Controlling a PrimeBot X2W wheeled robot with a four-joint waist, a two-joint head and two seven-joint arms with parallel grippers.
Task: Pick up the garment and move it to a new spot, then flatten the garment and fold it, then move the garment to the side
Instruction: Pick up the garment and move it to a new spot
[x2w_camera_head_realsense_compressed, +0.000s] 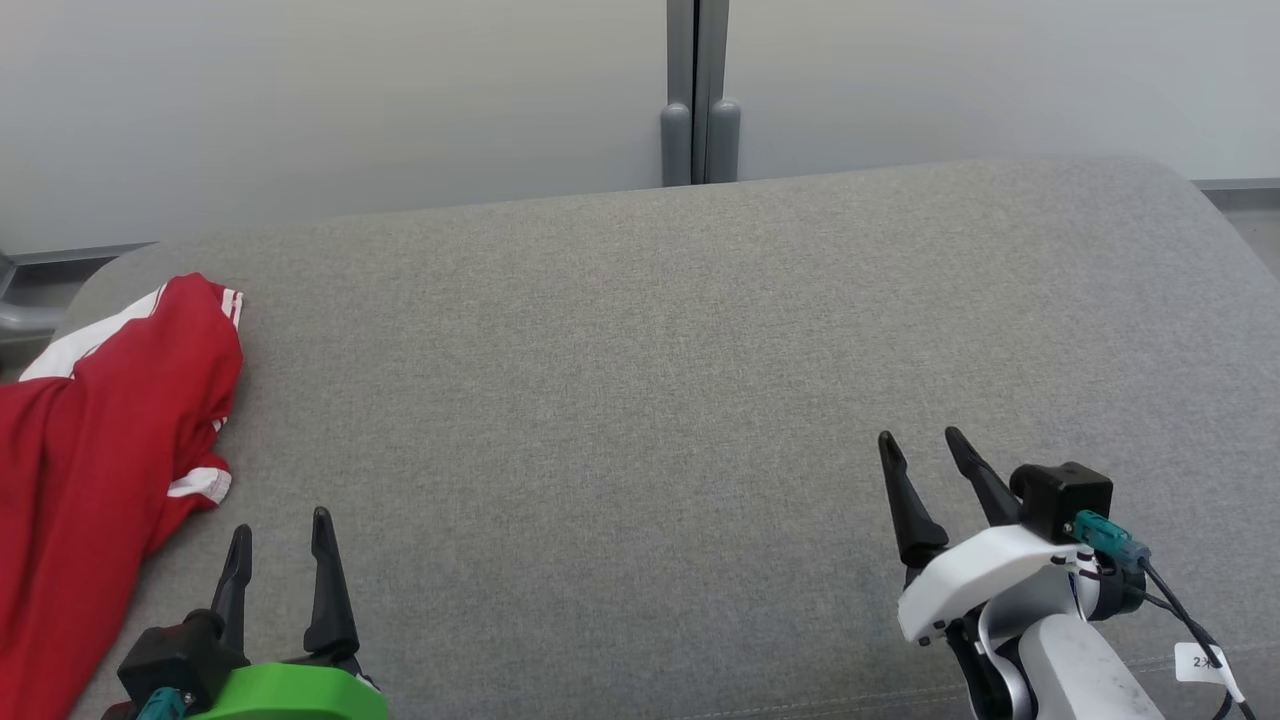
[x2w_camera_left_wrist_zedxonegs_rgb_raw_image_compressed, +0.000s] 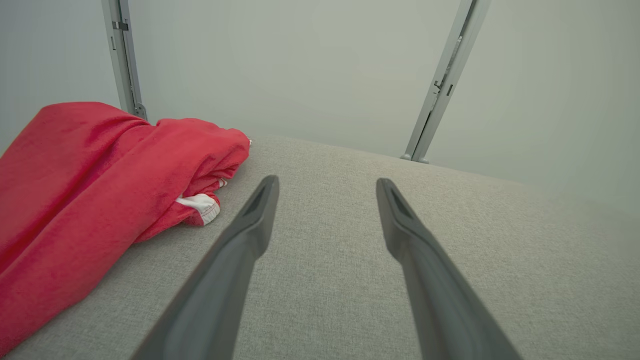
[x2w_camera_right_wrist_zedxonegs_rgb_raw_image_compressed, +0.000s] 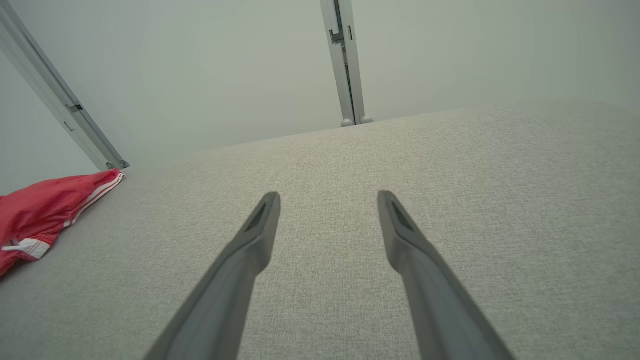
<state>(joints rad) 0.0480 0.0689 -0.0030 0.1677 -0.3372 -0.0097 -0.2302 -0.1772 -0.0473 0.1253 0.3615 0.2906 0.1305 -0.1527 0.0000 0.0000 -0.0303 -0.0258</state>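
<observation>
The garment (x2w_camera_head_realsense_compressed: 100, 450) is red with white stripes and lies bunched at the left edge of the grey fabric surface (x2w_camera_head_realsense_compressed: 640, 380), partly cut off by the frame. My left gripper (x2w_camera_head_realsense_compressed: 281, 527) hovers open just right of it at the lower left, nothing between its fingers. In the left wrist view the garment (x2w_camera_left_wrist_zedxonegs_rgb_raw_image_compressed: 90, 190) lies left of the left gripper (x2w_camera_left_wrist_zedxonegs_rgb_raw_image_compressed: 327, 184). My right gripper (x2w_camera_head_realsense_compressed: 917, 442) stands open at the lower right, far from the cloth. In the right wrist view the garment (x2w_camera_right_wrist_zedxonegs_rgb_raw_image_compressed: 40, 215) sits at the far left, well away from the right gripper (x2w_camera_right_wrist_zedxonegs_rgb_raw_image_compressed: 328, 198).
A pale wall with a grey vertical post (x2w_camera_head_realsense_compressed: 697, 95) rises behind the cushion's far edge. The cushion's corners are rounded at left and right. A cable with a white tag (x2w_camera_head_realsense_compressed: 1200, 660) hangs from my right wrist.
</observation>
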